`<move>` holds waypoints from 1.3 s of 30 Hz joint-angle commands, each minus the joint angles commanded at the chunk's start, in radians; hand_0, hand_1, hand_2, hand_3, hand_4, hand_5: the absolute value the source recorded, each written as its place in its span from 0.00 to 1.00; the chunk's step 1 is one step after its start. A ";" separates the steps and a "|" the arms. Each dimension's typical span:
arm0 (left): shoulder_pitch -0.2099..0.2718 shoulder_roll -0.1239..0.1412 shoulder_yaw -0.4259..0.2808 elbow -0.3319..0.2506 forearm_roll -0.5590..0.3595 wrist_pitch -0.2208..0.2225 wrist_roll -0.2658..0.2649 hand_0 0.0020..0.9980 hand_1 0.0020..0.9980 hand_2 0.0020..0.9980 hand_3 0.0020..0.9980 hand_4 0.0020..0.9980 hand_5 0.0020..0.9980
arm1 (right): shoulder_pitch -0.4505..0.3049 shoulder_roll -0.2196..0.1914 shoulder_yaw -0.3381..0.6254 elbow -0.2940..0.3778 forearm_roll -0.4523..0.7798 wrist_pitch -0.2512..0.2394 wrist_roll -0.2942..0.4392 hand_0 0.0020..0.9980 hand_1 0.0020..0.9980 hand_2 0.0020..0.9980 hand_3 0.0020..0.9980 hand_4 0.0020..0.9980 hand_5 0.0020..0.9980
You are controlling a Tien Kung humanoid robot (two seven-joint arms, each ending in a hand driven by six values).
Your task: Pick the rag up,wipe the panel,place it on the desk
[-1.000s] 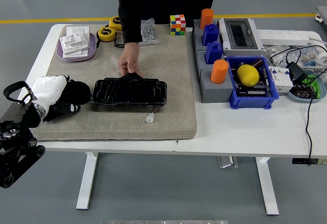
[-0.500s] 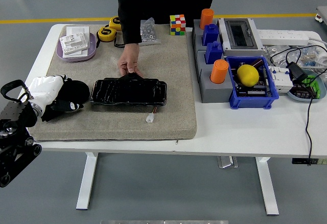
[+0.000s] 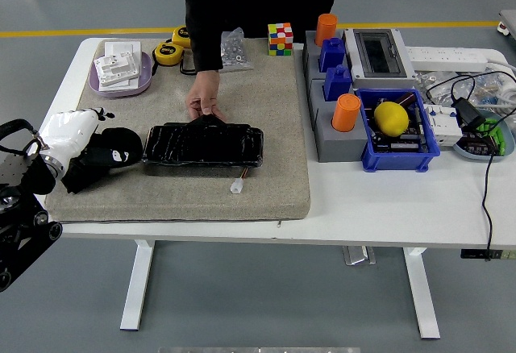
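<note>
Left hand (image 3: pixel 90 158) at mat's (image 3: pixel 274 168) left end, white fingers curled over black rag (image 3: pixel 68 131), black panel (image 3: pixel 203 144) just right of it, person's hand (image 3: pixel 205 99) touching panel's far edge

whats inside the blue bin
In the blue bin sits a yellow ball with some dark parts and red wires beside it. What lies beneath the ball is covered.
</note>
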 joint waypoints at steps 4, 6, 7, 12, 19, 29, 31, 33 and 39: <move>0.003 0.011 -0.016 -0.028 -0.007 -0.002 0.001 0.48 0.72 0.81 0.82 1.00 0.68 | 0.000 0.001 0.002 -0.002 0.001 0.001 0.000 0.69 0.46 0.65 0.62 1.00 0.68; 0.007 0.019 -0.028 -0.055 -0.004 -0.006 0.005 0.48 0.72 0.81 0.82 1.00 0.68 | -0.001 0.001 0.003 -0.002 0.001 0.001 0.000 0.69 0.46 0.65 0.62 1.00 0.68; 0.008 0.021 -0.033 -0.064 -0.002 -0.008 0.006 0.48 0.72 0.81 0.82 1.00 0.68 | -0.001 0.001 0.003 -0.003 0.000 0.001 0.000 0.69 0.46 0.65 0.62 1.00 0.68; 0.022 0.034 -0.100 -0.133 0.003 -0.010 0.014 0.48 0.71 0.79 0.81 1.00 0.63 | -0.001 0.002 0.002 -0.002 0.003 0.000 0.001 0.69 0.46 0.65 0.62 1.00 0.68; 0.057 0.039 -0.197 -0.189 -0.047 0.013 0.008 0.47 0.70 0.77 0.80 1.00 0.60 | -0.001 0.005 0.000 -0.003 0.006 -0.002 0.003 0.69 0.46 0.65 0.62 1.00 0.68; 0.120 0.033 -0.304 -0.287 -0.174 0.055 -0.008 0.47 0.68 0.76 0.79 0.94 0.62 | -0.005 0.005 0.000 -0.005 0.007 -0.003 0.001 0.69 0.46 0.65 0.62 1.00 0.68; 0.124 0.031 -0.317 -0.298 -0.175 0.057 -0.009 0.47 0.68 0.76 0.79 0.94 0.62 | -0.004 0.005 -0.005 -0.006 0.008 -0.002 0.002 0.69 0.46 0.65 0.62 1.00 0.68; 0.127 0.030 -0.325 -0.301 -0.180 0.059 -0.011 0.47 0.68 0.76 0.79 0.94 0.62 | -0.004 0.005 -0.008 -0.006 0.009 -0.003 0.002 0.69 0.46 0.65 0.62 1.00 0.68; 0.142 0.022 -0.342 -0.295 -0.185 0.065 -0.015 0.47 0.68 0.76 0.79 0.93 0.63 | 0.000 0.007 -0.025 -0.008 0.013 -0.005 0.003 0.69 0.46 0.65 0.62 1.00 0.68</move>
